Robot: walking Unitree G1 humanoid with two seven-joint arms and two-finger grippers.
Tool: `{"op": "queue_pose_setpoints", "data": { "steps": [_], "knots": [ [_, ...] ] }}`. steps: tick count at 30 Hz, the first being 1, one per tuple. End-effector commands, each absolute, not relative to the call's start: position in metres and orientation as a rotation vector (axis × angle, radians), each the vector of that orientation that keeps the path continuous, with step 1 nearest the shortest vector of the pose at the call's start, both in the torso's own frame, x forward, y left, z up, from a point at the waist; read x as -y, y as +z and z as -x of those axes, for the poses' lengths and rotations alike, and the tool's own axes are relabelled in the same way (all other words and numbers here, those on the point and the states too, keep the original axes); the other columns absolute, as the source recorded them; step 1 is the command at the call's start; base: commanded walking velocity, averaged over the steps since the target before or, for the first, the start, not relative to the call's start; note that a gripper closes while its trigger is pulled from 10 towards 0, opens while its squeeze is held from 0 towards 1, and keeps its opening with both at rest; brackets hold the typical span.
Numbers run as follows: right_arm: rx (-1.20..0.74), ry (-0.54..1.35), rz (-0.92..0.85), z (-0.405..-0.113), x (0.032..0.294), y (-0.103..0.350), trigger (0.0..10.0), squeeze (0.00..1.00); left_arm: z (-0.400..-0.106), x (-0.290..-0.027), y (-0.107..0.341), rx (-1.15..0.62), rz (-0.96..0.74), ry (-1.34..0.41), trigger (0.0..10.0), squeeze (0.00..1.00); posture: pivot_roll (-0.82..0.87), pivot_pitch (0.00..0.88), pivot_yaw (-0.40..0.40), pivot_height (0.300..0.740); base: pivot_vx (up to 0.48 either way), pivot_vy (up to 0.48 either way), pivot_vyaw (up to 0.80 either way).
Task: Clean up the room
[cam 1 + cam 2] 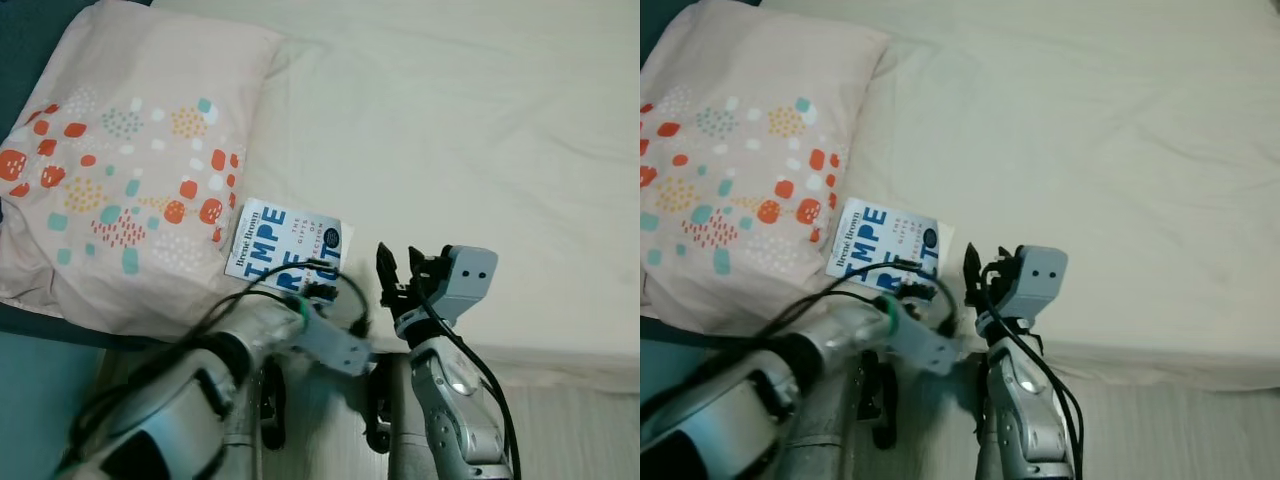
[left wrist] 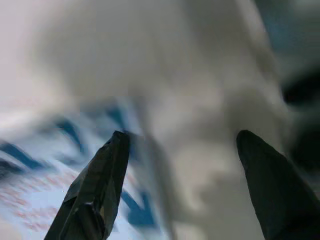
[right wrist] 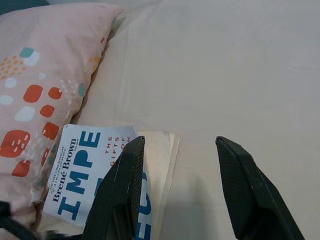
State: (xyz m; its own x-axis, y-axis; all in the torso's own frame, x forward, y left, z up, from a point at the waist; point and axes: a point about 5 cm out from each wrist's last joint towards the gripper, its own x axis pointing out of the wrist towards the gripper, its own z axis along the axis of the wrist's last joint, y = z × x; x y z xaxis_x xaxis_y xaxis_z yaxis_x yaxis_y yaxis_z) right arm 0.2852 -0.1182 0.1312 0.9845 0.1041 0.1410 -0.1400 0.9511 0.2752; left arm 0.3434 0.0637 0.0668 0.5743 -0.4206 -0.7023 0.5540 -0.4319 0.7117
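Note:
A white book with big blue letters [image 1: 285,245] lies flat on the cream bed sheet [image 1: 480,150], against the edge of a pink pillow with orange and teal spots [image 1: 120,170]. My left gripper [image 1: 325,290] is at the book's near edge. In the left wrist view its two black fingers stand open [image 2: 182,135], with the blurred blue-lettered cover close beneath them. My right gripper [image 1: 398,262] hovers open just right of the book, over the bed's near edge. In the right wrist view [image 3: 180,141] the book [image 3: 95,170] lies ahead of it and slightly to one side.
The mattress edge [image 1: 560,360] runs along the front, with pale wooden floor [image 1: 570,430] below it. A teal surface [image 1: 40,400] lies at the lower left, under the pillow's corner. Bare sheet stretches wide to the right of the book.

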Motion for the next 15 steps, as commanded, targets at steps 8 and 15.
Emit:
{"op": "queue_pose_setpoints", "data": {
  "steps": [8, 15],
  "knots": [
    [0.087, 0.139, -0.334, -0.282, 0.106, 0.123, 10.0, 0.00, -0.337, -0.065, 0.055, -0.230, -1.715, -1.163, 10.0, 0.00, -0.01, 0.363, 0.175, 0.630, 0.000, 0.000, 0.00],
    [0.081, 0.128, -0.326, -0.276, 0.109, 0.122, 10.0, 0.00, -0.331, -0.040, 0.051, -0.178, -1.742, -1.129, 10.0, 0.00, -0.04, 0.385, 0.183, 0.630, 0.000, 0.000, 0.00]
  ]
}}
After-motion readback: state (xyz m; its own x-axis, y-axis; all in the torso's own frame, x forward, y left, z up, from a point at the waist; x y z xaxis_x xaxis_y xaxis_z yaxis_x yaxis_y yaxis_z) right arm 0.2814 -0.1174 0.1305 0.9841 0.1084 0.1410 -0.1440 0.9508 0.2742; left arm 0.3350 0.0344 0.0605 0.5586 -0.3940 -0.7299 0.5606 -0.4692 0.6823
